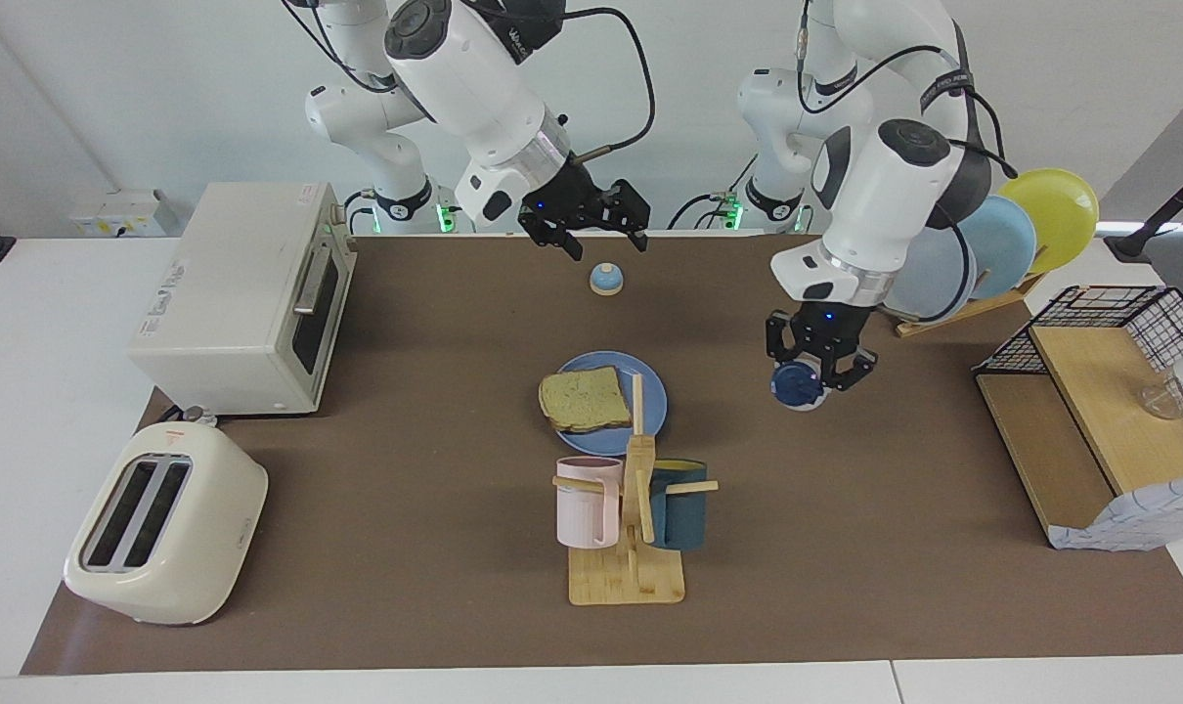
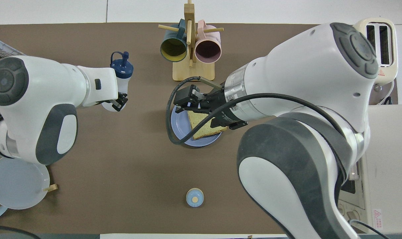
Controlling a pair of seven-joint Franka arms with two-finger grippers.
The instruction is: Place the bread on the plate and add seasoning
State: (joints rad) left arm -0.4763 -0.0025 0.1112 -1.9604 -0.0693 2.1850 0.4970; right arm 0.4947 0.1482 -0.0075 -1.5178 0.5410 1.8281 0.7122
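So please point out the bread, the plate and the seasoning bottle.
bread (image 1: 585, 398), facing view, middle of the slice.
plate (image 1: 653, 389), facing view, bare part beside the bread.
seasoning bottle (image 2: 122, 67), overhead view, its navy cap.

Overhead view: the right gripper (image 2: 187, 101) and its arm cover one edge of the plate (image 2: 179, 127) and a corner of the bread (image 2: 204, 127) beneath the jaws. The toaster oven (image 2: 387, 166) is mostly hidden. Facing view: only the cap of the seasoning (image 1: 797, 384) shows between the left gripper's (image 1: 818, 376) jaws.
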